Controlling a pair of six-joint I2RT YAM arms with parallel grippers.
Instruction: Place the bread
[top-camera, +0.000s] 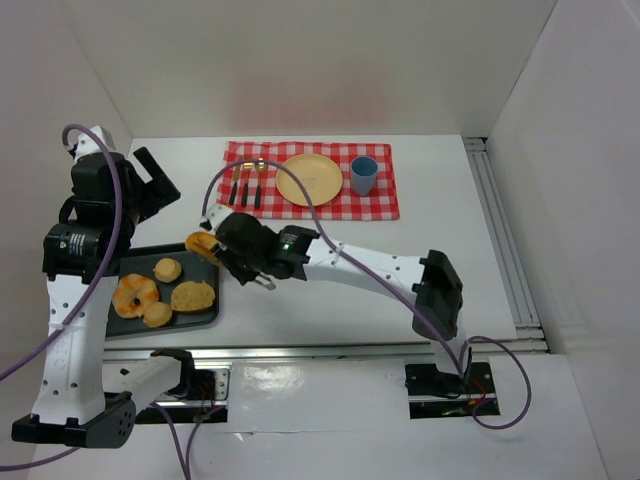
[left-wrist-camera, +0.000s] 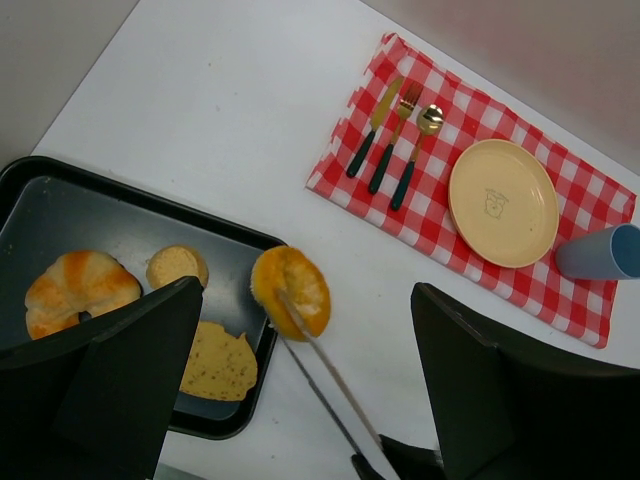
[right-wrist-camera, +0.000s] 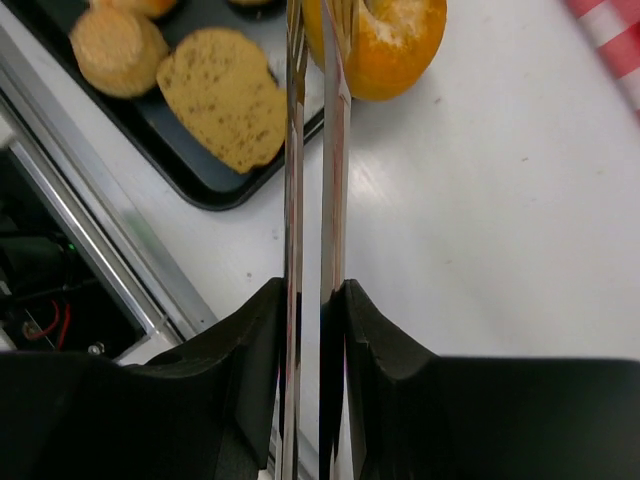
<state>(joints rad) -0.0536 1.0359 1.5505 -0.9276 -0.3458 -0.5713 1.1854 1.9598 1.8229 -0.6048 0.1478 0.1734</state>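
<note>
Tongs clamp the bagel above the tray rim, my right pincer clenched on them for reach; left pincer released.

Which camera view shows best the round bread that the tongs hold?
The left wrist view: the round bread is whole and unobstructed, pinched by the tongs near the tray's edge. The top external view shows it only small. The right wrist view cuts it off at the top edge, behind the tongs.
</note>
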